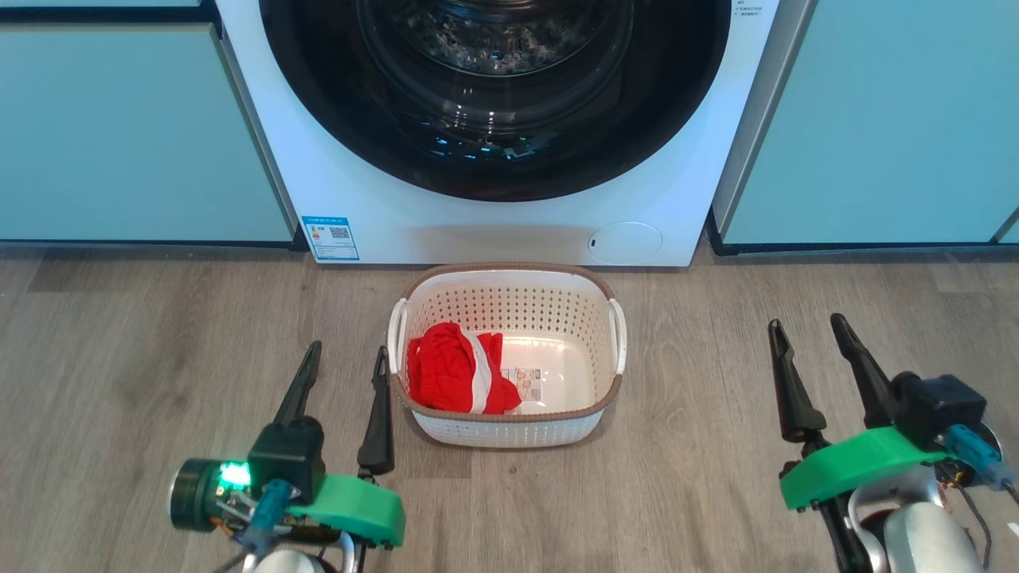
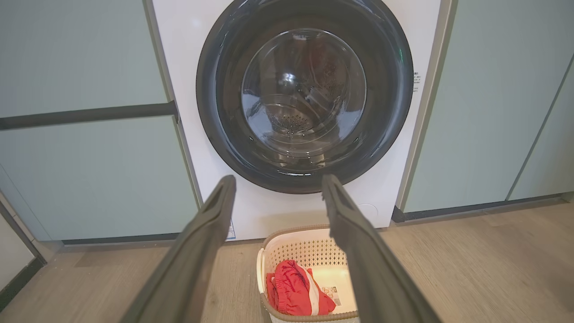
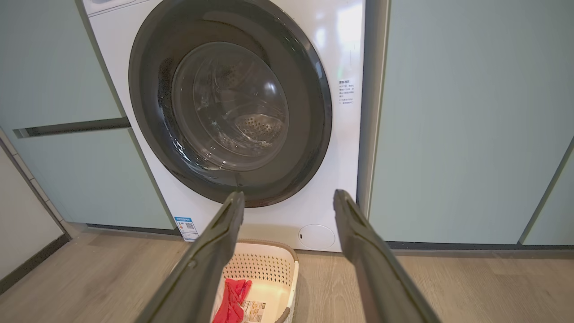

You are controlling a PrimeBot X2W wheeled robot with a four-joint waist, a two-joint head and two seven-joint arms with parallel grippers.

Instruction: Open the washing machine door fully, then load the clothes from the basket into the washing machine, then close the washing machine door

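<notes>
A: How far along is the job?

B: At the very start, I judge. The washing machine door (image 2: 304, 92) sits shut, flush against the white washing machine (image 1: 446, 223). The clothes (image 1: 454, 378), red with a white stripe, lie bunched in the left half of the basket (image 1: 509, 314). Opening, loading and closing are all left.

A: Where is the basket?

B: On the floor (image 1: 700, 382), just in front of the washer and below the door. The left gripper (image 1: 349, 347) beside it has its fingers spread and holds nothing. The right gripper (image 1: 806, 320), farther off, is the same.

A: Room to move?

B: There is bare floor on both sides of the basket. Teal cabinets (image 1: 119, 135) flank the machine closely. The door's lower edge looks higher than the basket rim, so its swing probably clears it.
</notes>
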